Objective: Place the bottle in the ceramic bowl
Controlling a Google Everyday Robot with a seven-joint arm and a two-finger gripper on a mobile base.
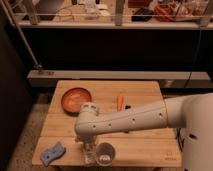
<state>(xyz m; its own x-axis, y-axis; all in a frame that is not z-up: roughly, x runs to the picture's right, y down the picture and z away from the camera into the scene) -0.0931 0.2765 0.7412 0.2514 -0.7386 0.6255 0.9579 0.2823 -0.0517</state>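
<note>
The orange-brown ceramic bowl (76, 99) sits at the table's back left with nothing in it. My arm reaches in from the right and bends down near the front edge. There the gripper (88, 148) hangs straight over a slim pale bottle (90, 159), which stands upright right beside a clear cup (105, 153). The gripper covers the bottle's upper part, and I cannot tell whether it touches the bottle. Bottle and gripper are well in front of the bowl, about half a table depth away.
A blue sponge (52, 153) lies at the front left corner. An orange carrot (119, 102) and a small black bar (128, 106) lie mid-table at the back. The wooden table (150, 150) ends just before the bottle. A dark shelf unit stands behind.
</note>
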